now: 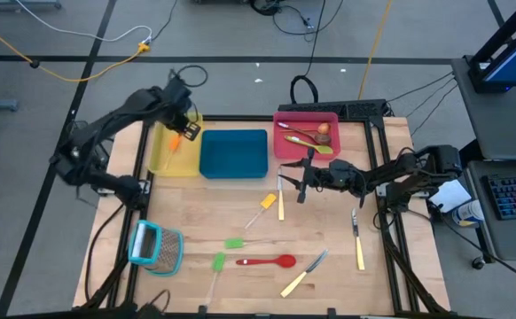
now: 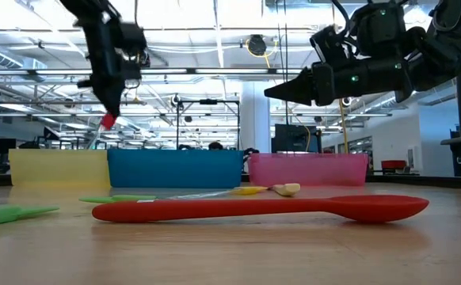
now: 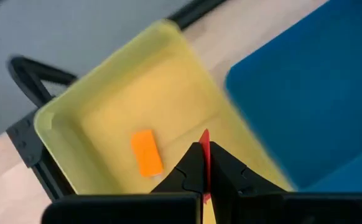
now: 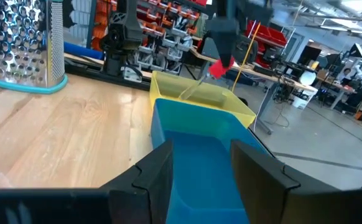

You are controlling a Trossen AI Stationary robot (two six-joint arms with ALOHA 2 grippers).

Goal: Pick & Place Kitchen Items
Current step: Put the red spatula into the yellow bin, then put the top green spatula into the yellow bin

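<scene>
Wooden worktop (image 1: 196, 217) with three trays at its far edge: your left gripper (image 1: 187, 131), clenched on a small red spatula (image 3: 204, 144), hangs directly above the yellow tray (image 1: 162, 159), handle pointing down into it. Your right gripper (image 1: 304, 182) waits with fingers apart near the red tray (image 1: 285, 120).

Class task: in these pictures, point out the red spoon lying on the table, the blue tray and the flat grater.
red spoon (image 1: 267, 261), high view, on its handle.
blue tray (image 1: 233, 152), high view, on its bare floor.
flat grater (image 1: 164, 252), high view, on its metal face.
</scene>
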